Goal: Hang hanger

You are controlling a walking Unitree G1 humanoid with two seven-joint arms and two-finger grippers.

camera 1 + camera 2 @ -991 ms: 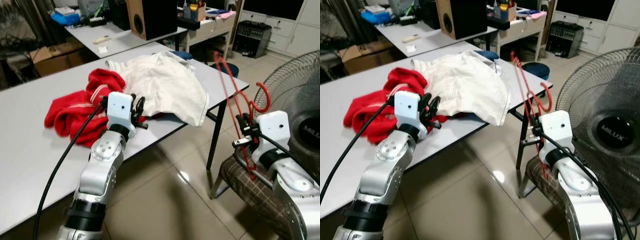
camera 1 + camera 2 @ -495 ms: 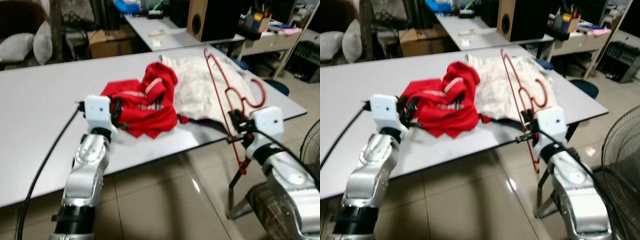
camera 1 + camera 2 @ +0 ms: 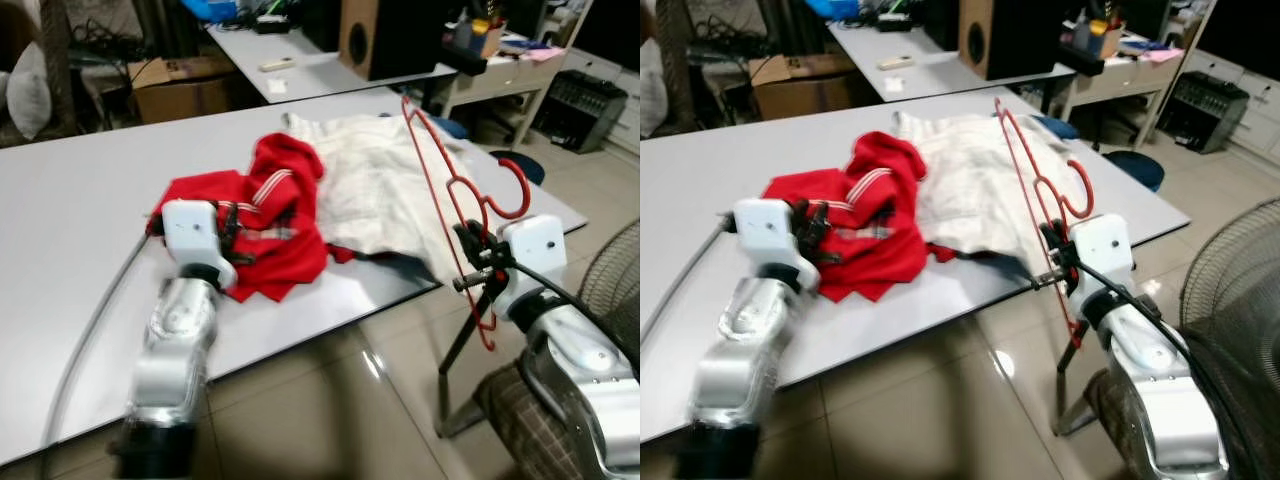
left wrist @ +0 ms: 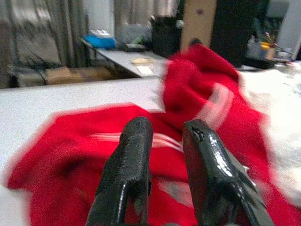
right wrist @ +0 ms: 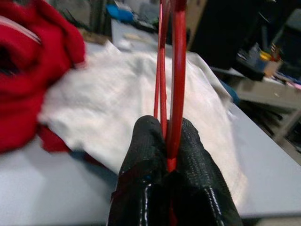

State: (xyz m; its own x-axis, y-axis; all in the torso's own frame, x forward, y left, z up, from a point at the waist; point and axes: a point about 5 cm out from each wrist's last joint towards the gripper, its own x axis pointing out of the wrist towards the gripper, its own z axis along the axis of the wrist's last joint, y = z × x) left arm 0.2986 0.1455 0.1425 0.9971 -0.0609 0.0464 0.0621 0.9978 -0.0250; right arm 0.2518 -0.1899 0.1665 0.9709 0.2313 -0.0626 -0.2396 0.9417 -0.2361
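A red hanger [image 5: 177, 70] stands nearly upright over the table's right end, its hook [image 3: 526, 190] curling to the right. My right gripper [image 3: 470, 262] is shut on the hanger's lower part, just off the table's front edge; the black fingers [image 5: 141, 141] pinch the red bar. My left gripper [image 3: 232, 236] hovers low over a crumpled red garment [image 3: 270, 190] on the grey table [image 3: 80, 200]. Its two fingers [image 4: 134, 150] stand slightly apart, open, with nothing between them. A white garment [image 3: 385, 185] lies beside the red one, behind the hanger.
A standing fan [image 3: 615, 285] and a chair with a plaid cushion [image 3: 515, 415] are at my right. Behind the table stand a second table [image 3: 320, 75] with a wooden speaker [image 3: 385, 35], a cardboard box [image 3: 180, 90] and a blue stool [image 3: 520, 165].
The whole view has swung, so the camera moved. My right gripper still holds the hanger the same way. My left gripper stays by the red garment.
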